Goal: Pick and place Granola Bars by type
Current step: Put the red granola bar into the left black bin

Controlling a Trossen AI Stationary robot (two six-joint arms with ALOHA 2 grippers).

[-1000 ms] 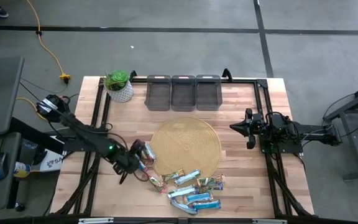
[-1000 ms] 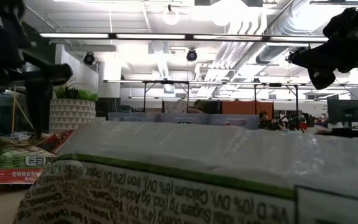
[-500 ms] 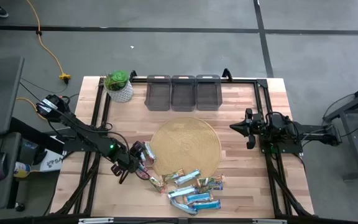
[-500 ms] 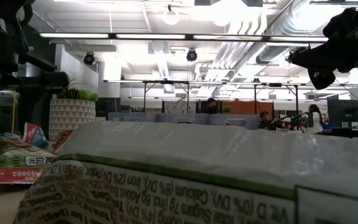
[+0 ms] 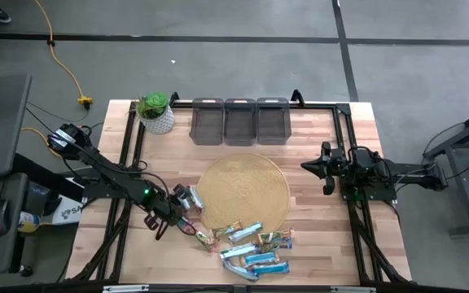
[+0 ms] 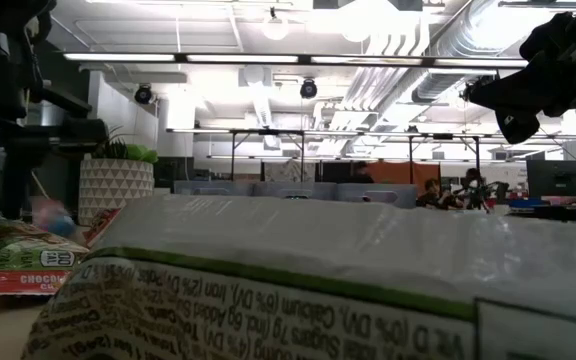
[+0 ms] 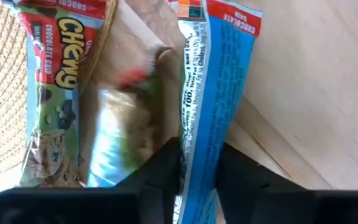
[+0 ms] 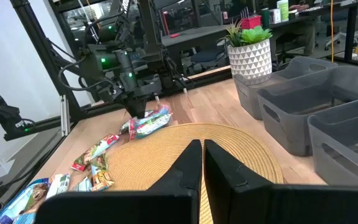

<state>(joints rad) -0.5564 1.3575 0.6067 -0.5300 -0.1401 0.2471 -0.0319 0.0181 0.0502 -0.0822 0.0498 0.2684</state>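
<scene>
Blue granola bar point(image 7: 205, 93) runs lengthwise between left hand's point(image 7: 197, 165) fingers.

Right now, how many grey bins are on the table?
3. They stand in one row at the table's far edge, right of the potted plant: left bin, middle bin, right bin. None seems hidden.

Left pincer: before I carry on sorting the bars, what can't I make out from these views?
- Low view: a wrapper against the lens hides most of the table and bars, and the lower parts of the bins.
- Left wrist view: the left pincer pinches a blue-and-white bar; the bar beside it is blurred.
- High view: bar labels too small to read.
- Right wrist view: bin insides cut off.
</scene>
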